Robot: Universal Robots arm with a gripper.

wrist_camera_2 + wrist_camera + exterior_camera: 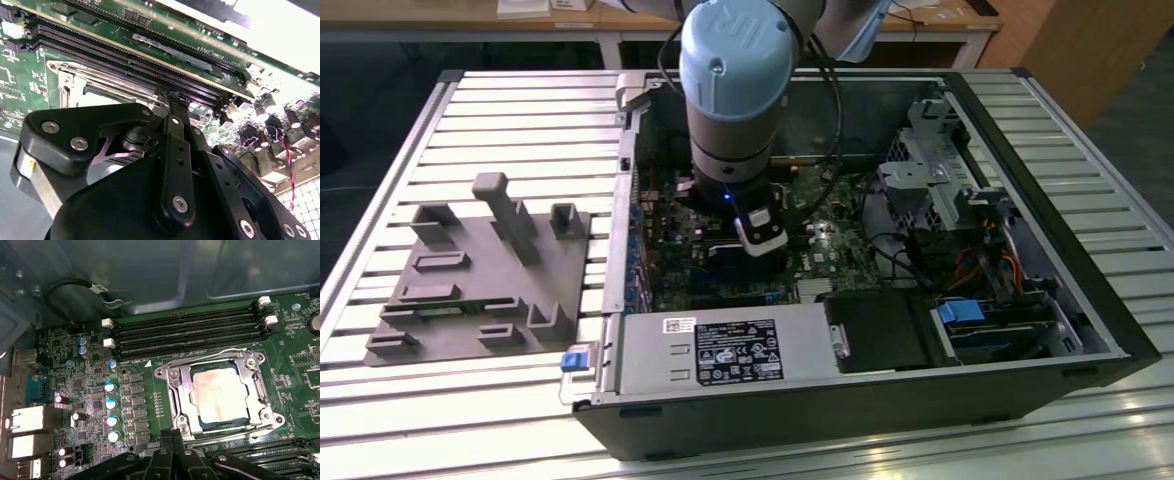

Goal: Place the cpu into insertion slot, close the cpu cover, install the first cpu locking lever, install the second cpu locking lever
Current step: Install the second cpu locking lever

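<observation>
In the first wrist view the cpu [220,392], a dull silvery-beige square, lies in the insertion slot [162,372] on the green board. The silver cpu cover [182,390] lies flat around it. One thin wire lever [210,356] runs along the side next to the memory slots. A second lever [240,428] runs along the opposite side, close to my gripper [173,436]. The fingers are shut with nothing visible between them. In the second wrist view the gripper [175,100] has its tip at the edge of the socket's metal frame [80,75]. In the exterior view the gripper [761,250] reaches down into the open computer case.
Black memory slots [190,330] flank the socket, and a row of capacitors [112,405] and rear ports [27,425] lie beside it. A black cable [75,287] loops along the case wall. The power supply [720,350], drive cage [934,180] and a grey fixture [480,270] surround the work area.
</observation>
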